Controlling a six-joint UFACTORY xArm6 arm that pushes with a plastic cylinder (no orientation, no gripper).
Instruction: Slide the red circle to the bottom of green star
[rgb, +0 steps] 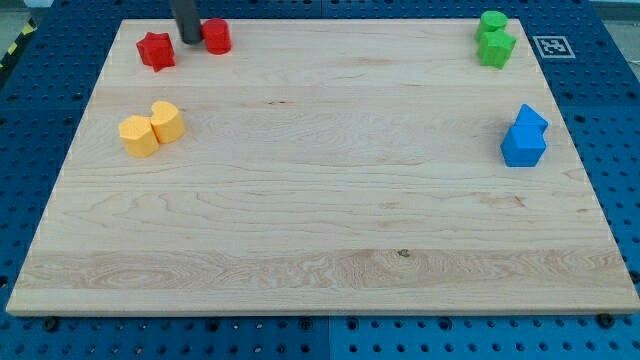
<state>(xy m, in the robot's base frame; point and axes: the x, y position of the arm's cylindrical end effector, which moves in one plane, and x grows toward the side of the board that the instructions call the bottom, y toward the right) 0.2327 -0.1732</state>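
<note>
The red circle (217, 36) sits near the view's top left on the wooden board (320, 200). My tip (189, 40) is right beside it, on its left side, touching or nearly touching. A red star (156, 50) lies just left of my tip. The green star (496, 48) is at the view's top right, with a green circle (492, 22) touching it from above. The red circle is far to the left of the green star.
Two yellow blocks (139, 135) (167, 120) sit together at the view's left. Two blue blocks (523, 147) (531, 120) sit together at the view's right. A tag marker (551, 45) lies off the board at the top right.
</note>
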